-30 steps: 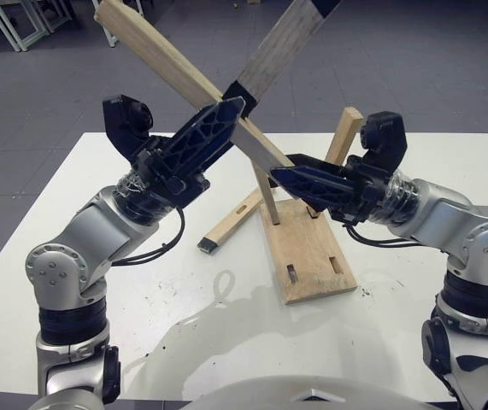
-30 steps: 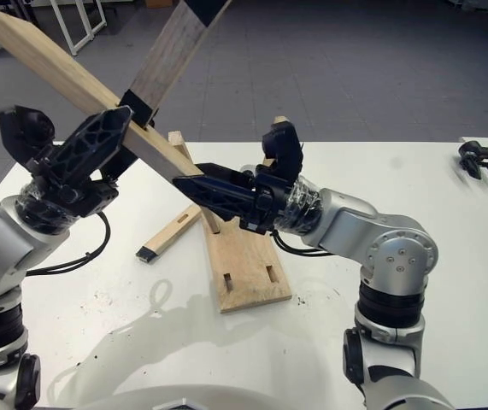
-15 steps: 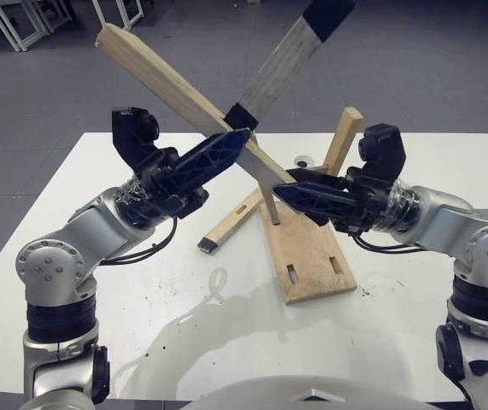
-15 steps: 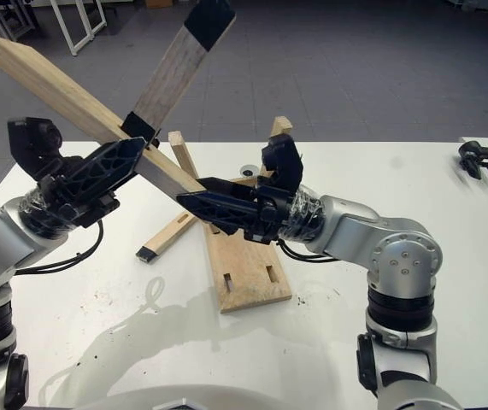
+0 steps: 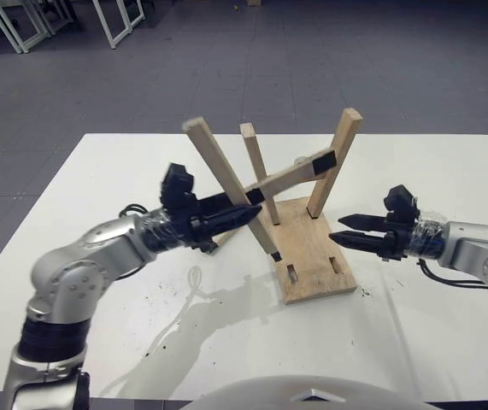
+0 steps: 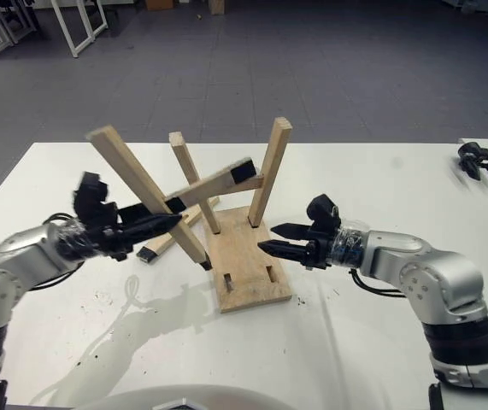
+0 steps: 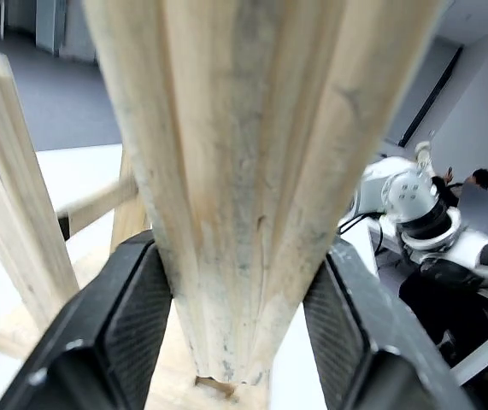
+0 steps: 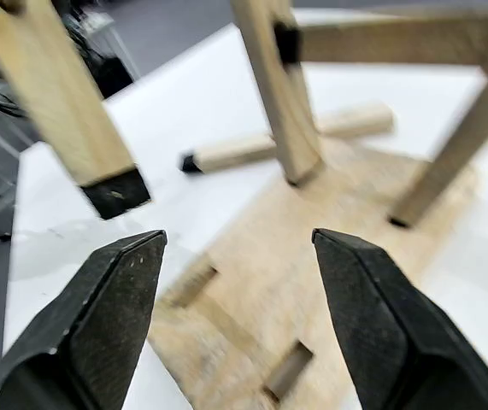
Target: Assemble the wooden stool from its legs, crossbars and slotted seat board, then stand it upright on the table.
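You see seat board (image 5: pixel 308 248) pale wood, dark slots. Leaning leg (image 5: pixel 226 184) pale wood, black tip. Crossbar (image 5: pixel 291 177) greyer wood, black bands. Table (image 5: pixel 107 179) white, dark specks near you. Your left gripper (image 5: pixel 255 213), right gripper (image 5: pixel 339 230) black; pads (image 7: pixel 137 316) fine-woven.

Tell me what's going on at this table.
The robot is assembling a wooden stool upside down. Its left gripper is shut on a slanted wooden leg with a black tip, whose lower end hangs just above the slotted wooden seat board. Two other wooden legs stand at the board's far end, with a black-ended wooden crossbar across them. The right gripper is open and empty beside the board. One loose wooden piece lies on the white table.
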